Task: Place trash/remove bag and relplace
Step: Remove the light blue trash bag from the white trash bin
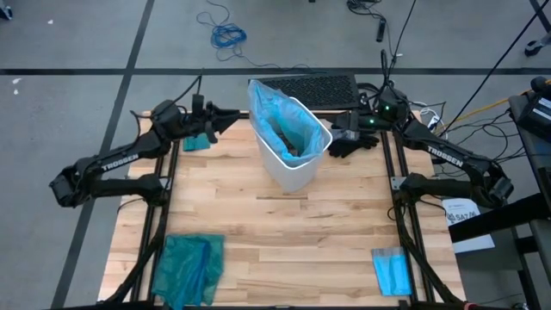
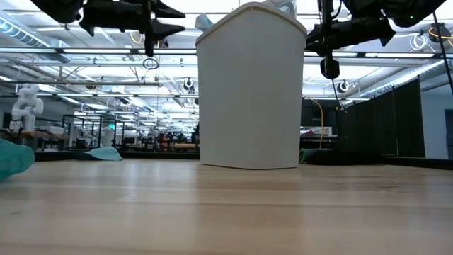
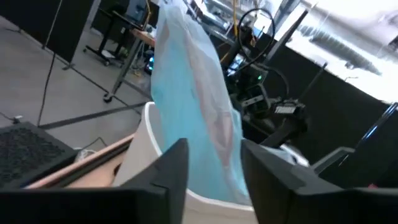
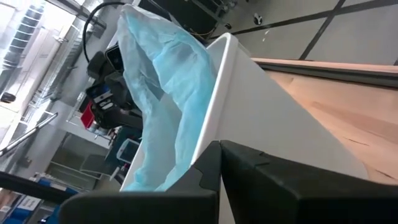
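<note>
A white bin [image 1: 293, 159] holds the light-blue bag [image 1: 274, 112]. Left gripper [image 1: 231, 114] hangs parted beside it; right gripper [image 1: 337, 135] opposite, closed, empty.

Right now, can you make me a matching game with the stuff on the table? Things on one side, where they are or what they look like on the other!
Things:
1. white bin
2. light-blue bag
3. teal-green bag
4. folded blue sheet

Places or looks:
A. lying flat near the table's front right corner
B. crumpled near the table's front left corner
C. standing upright between the two arms
D. sticking up out of the bin

Pairs: 1-C, 2-D, 3-B, 4-A
</note>
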Robot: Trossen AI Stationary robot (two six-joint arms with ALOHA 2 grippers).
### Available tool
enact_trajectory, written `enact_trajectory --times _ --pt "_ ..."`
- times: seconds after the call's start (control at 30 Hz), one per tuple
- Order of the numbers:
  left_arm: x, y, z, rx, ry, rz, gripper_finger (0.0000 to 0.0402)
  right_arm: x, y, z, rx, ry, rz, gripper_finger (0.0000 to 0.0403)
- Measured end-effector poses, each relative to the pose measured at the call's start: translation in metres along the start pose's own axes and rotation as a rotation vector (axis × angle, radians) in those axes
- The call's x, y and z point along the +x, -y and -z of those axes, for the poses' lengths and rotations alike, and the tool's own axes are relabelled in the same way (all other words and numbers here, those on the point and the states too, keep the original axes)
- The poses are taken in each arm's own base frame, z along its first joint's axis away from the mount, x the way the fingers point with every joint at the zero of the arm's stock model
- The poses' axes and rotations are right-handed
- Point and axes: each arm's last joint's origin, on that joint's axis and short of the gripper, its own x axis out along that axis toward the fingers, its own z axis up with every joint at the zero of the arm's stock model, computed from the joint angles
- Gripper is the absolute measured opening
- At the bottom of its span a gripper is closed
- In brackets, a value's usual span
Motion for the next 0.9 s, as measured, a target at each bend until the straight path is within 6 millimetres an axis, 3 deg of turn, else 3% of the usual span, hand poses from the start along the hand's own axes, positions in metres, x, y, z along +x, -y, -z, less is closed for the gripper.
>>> enact_trajectory --times 0.27,0.47,0.9 --pt "0.018 -0.009 0.000 0.011 -0.035 -0.020 0.0203 0.000 0.000 0.000 0.000 -0.001 -0.001 0.0003" --pt "0.023 -0.006 -0.009 0.052 -0.017 -0.009 0.0205 0.000 0.000 0.000 0.000 -0.001 -0.001 0.0003" --pt "0.027 -0.009 -0.006 0.034 -0.044 0.001 0.0204 0.000 0.000 0.000 0.000 -0.001 -0.001 0.0004"
